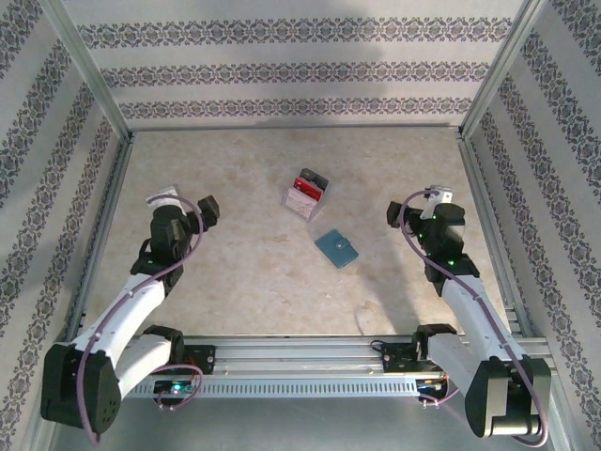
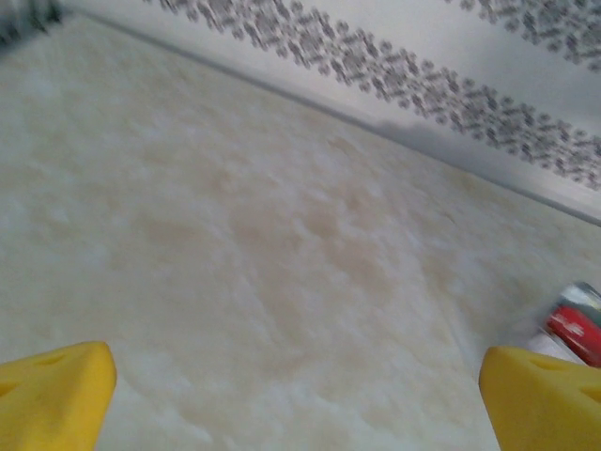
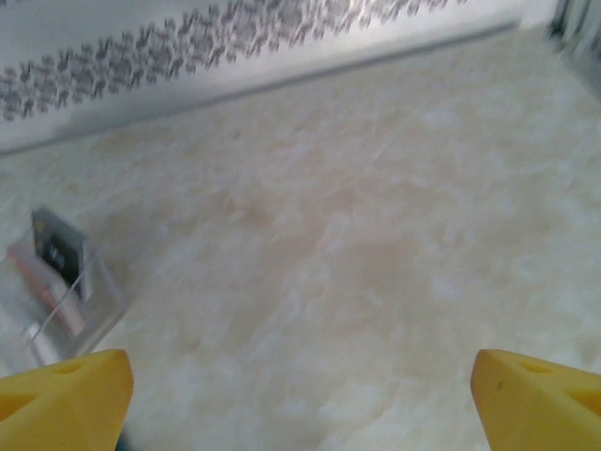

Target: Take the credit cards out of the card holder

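Observation:
The card holder (image 1: 336, 248), a small teal-blue wallet, lies folded shut on the table a little right of centre. The credit cards are visible. My left gripper (image 1: 199, 213) hovers over the table's left side, well left of the holder. Its yellow fingertips (image 2: 52, 395) stand wide apart, so it is open (image 2: 299, 404) over bare tabletop. My right gripper (image 1: 413, 209) hangs to the right of the holder. It is open (image 3: 300, 404) too, with nothing between its yellow fingertips (image 3: 61, 399).
A clear plastic box (image 1: 306, 194) with red and dark contents stands just behind the holder; the box (image 2: 575, 319) sits at the right edge of the left wrist view, and the box (image 3: 56, 282) is at the left of the right wrist view. Patterned walls (image 1: 282, 70) enclose the table.

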`<state>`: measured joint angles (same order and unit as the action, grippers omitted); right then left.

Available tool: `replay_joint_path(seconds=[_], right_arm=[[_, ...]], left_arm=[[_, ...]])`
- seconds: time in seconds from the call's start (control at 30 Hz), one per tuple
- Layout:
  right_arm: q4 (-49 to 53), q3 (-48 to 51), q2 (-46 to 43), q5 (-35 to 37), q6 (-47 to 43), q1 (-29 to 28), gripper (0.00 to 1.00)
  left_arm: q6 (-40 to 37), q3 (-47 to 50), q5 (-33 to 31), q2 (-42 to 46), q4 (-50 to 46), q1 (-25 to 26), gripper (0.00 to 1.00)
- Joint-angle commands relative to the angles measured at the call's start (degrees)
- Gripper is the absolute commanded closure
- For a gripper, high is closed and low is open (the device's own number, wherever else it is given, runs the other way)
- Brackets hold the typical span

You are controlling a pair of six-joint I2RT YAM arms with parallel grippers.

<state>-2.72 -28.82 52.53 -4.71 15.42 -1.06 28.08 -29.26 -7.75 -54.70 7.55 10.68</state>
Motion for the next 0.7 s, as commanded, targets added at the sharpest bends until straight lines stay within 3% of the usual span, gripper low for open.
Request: replay_joint_path(seconds=[0.0, 0.13, 0.33, 0.53, 0.67], right_arm=[[9.9, -1.9, -0.8, -3.9, 4.0, -1.6, 0.11], [13.3, -2.5, -0.1, -5.3, 6.4, -4.4, 0.15], [14.7, -3.4, 3.9, -9.3, 8.9, -7.1, 0.19], [14.7, -4.5, 8.7, -12.2, 9.9, -8.1, 0.27], [15.4, -6.2, 12.0, -14.1, 9.5, -8.4, 0.36]], left_arm=[[11.5, 0.4, -3.0, 2.2, -9.2, 5.8, 0.01], [19.4, 0.5, -3.2, -0.6, -9.4, 14.3, 0.01], [25.0, -2.8, -3.9, -9.4, -6.2, 25.8, 0.0], [25.4, -7.4, -1.3, -19.6, -1.2, 32.5, 0.05], [25.7, -9.8, 1.6, -25.1, 1.6, 34.3, 0.15]])
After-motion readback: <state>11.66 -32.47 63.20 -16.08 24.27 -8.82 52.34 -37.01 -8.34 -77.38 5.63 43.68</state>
